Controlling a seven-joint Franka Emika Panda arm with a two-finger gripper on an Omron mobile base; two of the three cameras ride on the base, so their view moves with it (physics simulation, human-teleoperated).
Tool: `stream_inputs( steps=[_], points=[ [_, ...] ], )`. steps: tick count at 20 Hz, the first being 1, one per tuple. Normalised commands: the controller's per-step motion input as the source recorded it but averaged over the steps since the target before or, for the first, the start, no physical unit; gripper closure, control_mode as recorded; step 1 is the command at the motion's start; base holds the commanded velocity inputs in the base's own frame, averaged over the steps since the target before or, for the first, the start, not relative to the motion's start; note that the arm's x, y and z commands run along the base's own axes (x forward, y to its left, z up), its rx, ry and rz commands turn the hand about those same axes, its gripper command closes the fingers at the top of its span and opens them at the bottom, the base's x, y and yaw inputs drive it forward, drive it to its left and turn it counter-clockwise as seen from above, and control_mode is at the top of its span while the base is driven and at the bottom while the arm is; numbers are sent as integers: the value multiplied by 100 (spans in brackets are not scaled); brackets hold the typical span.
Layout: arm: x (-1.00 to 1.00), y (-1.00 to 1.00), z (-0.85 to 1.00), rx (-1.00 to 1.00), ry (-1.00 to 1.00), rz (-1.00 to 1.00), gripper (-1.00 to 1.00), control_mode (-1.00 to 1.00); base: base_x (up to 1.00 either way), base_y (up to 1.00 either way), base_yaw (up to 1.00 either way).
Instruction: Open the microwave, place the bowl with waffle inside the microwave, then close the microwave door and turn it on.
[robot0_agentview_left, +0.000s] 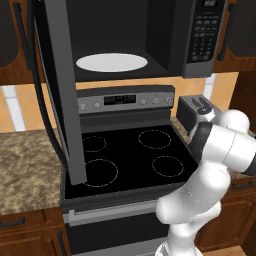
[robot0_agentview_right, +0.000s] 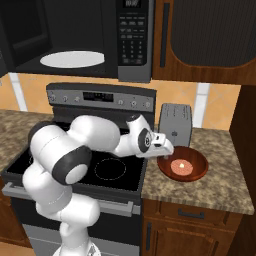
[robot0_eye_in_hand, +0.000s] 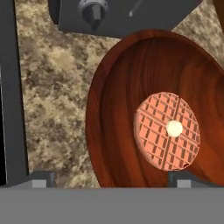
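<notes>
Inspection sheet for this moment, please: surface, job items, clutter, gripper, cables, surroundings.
Surface: speckled stone counter beside the black stove.
Microwave: mounted above the stove, white turntable bare.
Microwave door: swung open to the left.
Bowl: reddish-brown, on the counter right of the stove, in front of the toaster.
Waffle: round, lying in the bowl.
Clutter: nothing seen beyond the toaster.
Gripper: open, above the bowl's near rim, holding nothing.
Cables: nothing seen.
Surroundings: wooden cabinets above and below.
</notes>
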Motion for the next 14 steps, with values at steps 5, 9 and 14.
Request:
stream_inputs(
  steps=[5,9,14],
  points=[
    [29,-9,-33,0,1,0,-100,-100,0,0,0],
    [20,-4,-27,0,5,0,-100,-100,0,0,0],
    [11,-2,-19,0,3,0,-100,-100,0,0,0]
  ],
)
